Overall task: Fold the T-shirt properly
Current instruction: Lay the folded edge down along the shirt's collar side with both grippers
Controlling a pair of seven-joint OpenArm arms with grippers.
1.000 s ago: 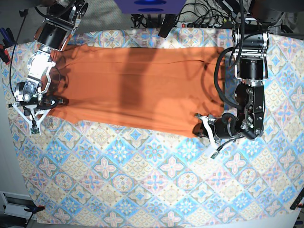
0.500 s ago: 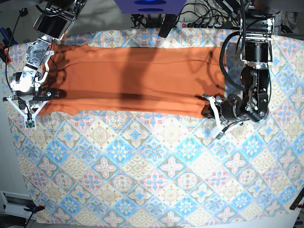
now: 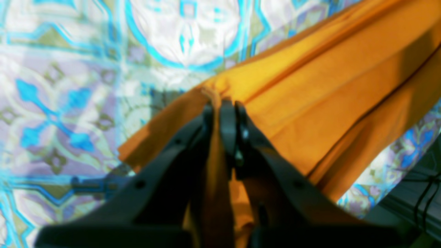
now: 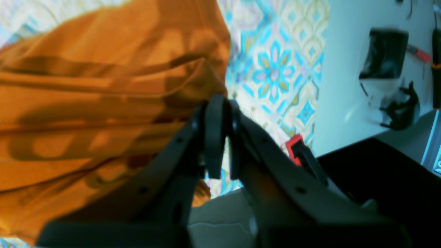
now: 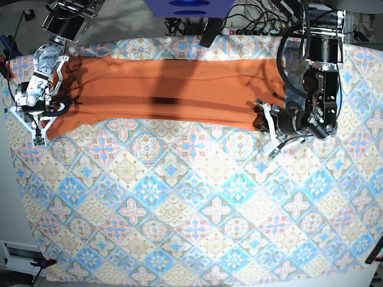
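Orange T-shirt (image 5: pixel 161 95) stretches as a long band across the table's (image 5: pixel 179 215) far side, lengthwise fold seemingly made (crosswise folds left). At base-view left the right gripper (image 5: pixel 40 110) pinches one end; the left gripper (image 5: pixel 267 122) clamps the other.

A table is wearing a blue-and-beige patterned tablecloth (image 5: pixel 179 209) over its whole top. An orange T-shirt (image 5: pixel 161 89) is lying stretched along the far edge of that cloth, folded into a long band.
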